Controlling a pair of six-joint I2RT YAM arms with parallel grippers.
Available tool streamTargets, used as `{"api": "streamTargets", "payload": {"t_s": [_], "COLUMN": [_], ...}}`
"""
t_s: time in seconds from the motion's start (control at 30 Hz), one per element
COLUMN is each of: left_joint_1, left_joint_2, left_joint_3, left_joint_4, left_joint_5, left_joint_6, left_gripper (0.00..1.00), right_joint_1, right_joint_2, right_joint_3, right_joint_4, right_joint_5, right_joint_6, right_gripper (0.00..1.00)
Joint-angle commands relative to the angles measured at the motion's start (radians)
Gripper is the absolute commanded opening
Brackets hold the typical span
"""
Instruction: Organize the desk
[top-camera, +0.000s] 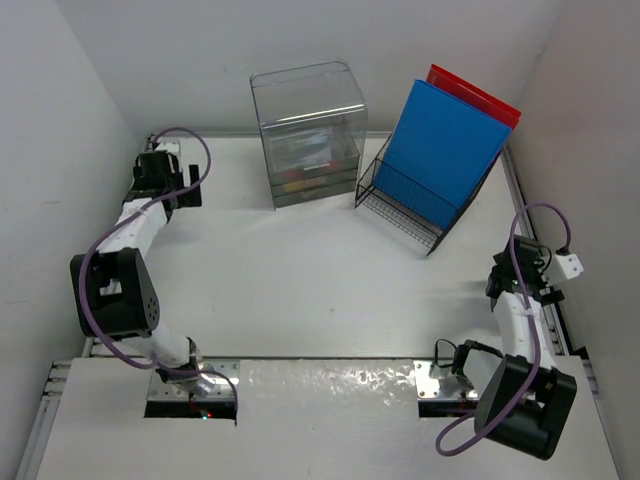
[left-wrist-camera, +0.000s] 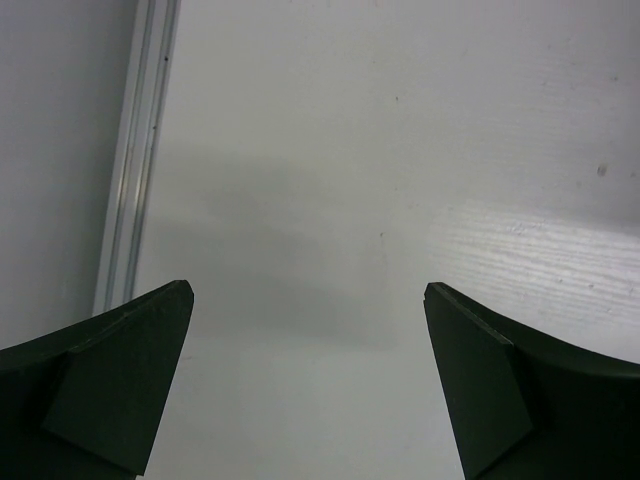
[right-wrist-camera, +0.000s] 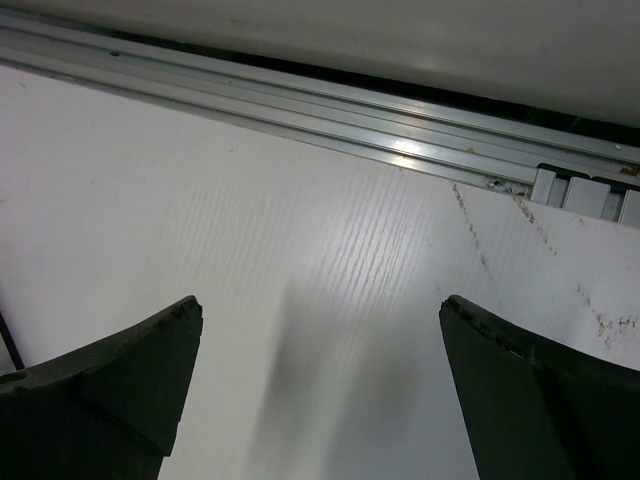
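Top external: desk (top-camera: 300, 290) shows no loose item. My left gripper (left-wrist-camera: 310, 290) at its left edge, right gripper (right-wrist-camera: 320, 300) at right edge, both spread wide, empty. Tidying likely done; next move only rest.

The desk (top-camera: 300, 290) is recorded as a white, matt board. Fine parallel ribbing and a faint sheen are seen up close, with brownish scuffs near the edge rail (right-wrist-camera: 400, 135). The rail is bare silvery metal, brushed and glossy. The drawer box (top-camera: 305, 120) is clear, glossy plastic. The wire rack (top-camera: 400, 205) is thin black wire. The blue folder (top-camera: 440, 150) and red folder (top-camera: 480, 98) appear smooth; their material cannot be told. The fingers (left-wrist-camera: 100, 380) of the left gripper (left-wrist-camera: 308, 290) and right gripper (right-wrist-camera: 320, 300) are dark, matt plastic.
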Motion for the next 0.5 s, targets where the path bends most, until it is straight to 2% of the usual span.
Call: {"api": "streamTargets", "payload": {"t_s": [0.0,0.33,0.47], "left_joint_1": [0.008,0.008,0.011], "left_joint_2": [0.031,0.051,0.052], "left_joint_3": [0.006,0.014,0.014], "left_joint_4": [0.100,0.078,0.077], "left_joint_5": [0.025,0.061,0.078], "left_joint_6": [-0.069,-0.061,-0.061], "left_gripper": [1.00,1.00,1.00], "right_joint_1": [-0.002,-0.002,-0.002], "right_joint_2": [-0.031,-0.163,-0.150], "right_joint_3": [-0.018,-0.120,-0.088], "right_joint_4": [0.051,0.202,0.164], "right_joint_5": [-0.002,0.017,0.036], "right_joint_6": [0.002,-0.052,-0.035], "right_gripper": [0.99,0.99,0.99]}}
